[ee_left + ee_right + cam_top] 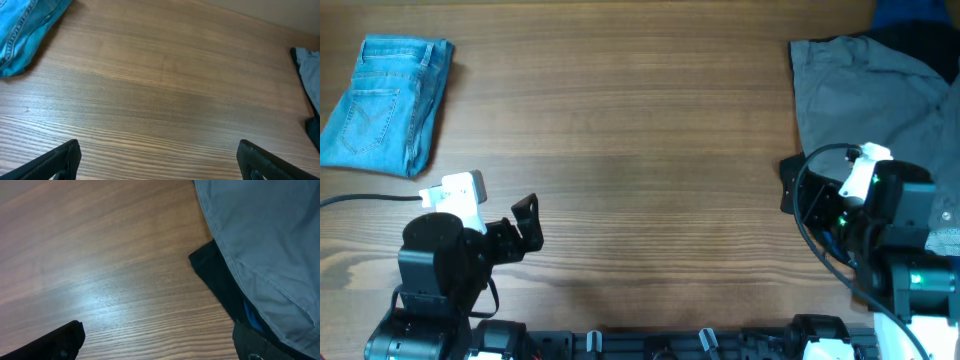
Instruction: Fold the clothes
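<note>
The light blue jeans (385,105) lie folded into a compact bundle at the far left of the table, a stitched back pocket facing up. Their edge shows at the top left of the left wrist view (22,32). My left gripper (528,222) is open and empty over bare wood near the front left, well apart from the jeans; its fingertips show in its own view (159,162). My right gripper (788,185) is open and empty at the right, its fingers (160,342) over bare wood beside the grey garment.
A grey shirt-like garment (865,95) lies heaped at the far right, also in the right wrist view (265,245), with dark blue cloth (915,20) behind it and dark fabric (215,280) under its edge. A black cable (360,199) trails at the left.
</note>
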You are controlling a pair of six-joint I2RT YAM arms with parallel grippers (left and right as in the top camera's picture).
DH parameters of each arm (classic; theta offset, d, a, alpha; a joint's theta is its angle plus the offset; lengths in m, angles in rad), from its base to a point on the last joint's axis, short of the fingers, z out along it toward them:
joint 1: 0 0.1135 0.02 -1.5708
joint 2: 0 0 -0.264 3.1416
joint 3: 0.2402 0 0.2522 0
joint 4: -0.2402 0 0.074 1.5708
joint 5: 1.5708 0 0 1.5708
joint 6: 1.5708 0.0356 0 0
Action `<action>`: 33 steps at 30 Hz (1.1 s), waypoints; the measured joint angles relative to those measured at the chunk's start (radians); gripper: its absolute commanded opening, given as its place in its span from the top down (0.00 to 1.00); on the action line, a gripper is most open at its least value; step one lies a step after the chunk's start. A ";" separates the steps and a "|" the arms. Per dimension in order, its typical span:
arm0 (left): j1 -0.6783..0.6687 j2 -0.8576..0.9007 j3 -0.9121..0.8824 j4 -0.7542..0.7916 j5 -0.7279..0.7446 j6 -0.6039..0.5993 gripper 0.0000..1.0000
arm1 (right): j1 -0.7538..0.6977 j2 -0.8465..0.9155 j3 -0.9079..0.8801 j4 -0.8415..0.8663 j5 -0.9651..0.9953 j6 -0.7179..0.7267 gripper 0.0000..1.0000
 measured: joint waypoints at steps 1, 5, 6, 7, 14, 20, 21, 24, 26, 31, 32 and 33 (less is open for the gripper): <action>0.000 0.000 0.000 0.000 0.000 0.000 0.00 | 0.000 0.018 0.000 0.000 0.000 0.000 0.00; 0.000 0.000 0.000 0.000 0.000 0.000 0.00 | 0.000 0.093 0.000 0.000 0.000 0.000 0.00; 0.000 0.000 0.000 0.000 0.000 0.000 0.00 | 0.000 0.113 0.000 0.000 0.000 0.000 0.00; 0.000 0.000 0.000 0.000 0.000 0.000 0.00 | 0.000 0.136 0.000 0.000 0.000 0.000 0.00; 0.000 0.000 0.000 -0.003 0.000 0.000 0.00 | 0.002 0.139 -0.014 -0.001 0.001 0.000 0.00; 0.000 0.000 0.000 -0.003 0.000 0.000 0.00 | 0.002 -0.141 -0.030 0.080 0.014 -0.060 0.00; 0.000 0.000 0.000 -0.003 0.000 0.000 0.00 | 0.004 -0.200 -0.053 0.134 0.012 -0.088 0.00; 0.000 0.000 -0.001 -0.003 0.000 0.000 0.00 | 0.023 -0.328 -0.180 0.319 -0.007 -0.148 0.00; 0.000 0.000 -0.002 -0.003 0.000 0.000 0.00 | 0.047 -0.429 -0.334 0.491 -0.026 -0.175 0.00; 0.000 0.000 -0.002 -0.003 0.000 0.000 0.00 | 0.101 -0.647 -0.622 0.772 -0.042 -0.181 0.00; 0.000 0.000 -0.002 -0.003 0.000 0.000 0.00 | 0.105 -0.676 -0.655 0.809 -0.042 -0.181 0.00; 0.000 0.000 -0.002 -0.002 0.000 0.000 0.00 | 0.106 -0.705 -0.682 0.838 -0.039 -0.181 0.00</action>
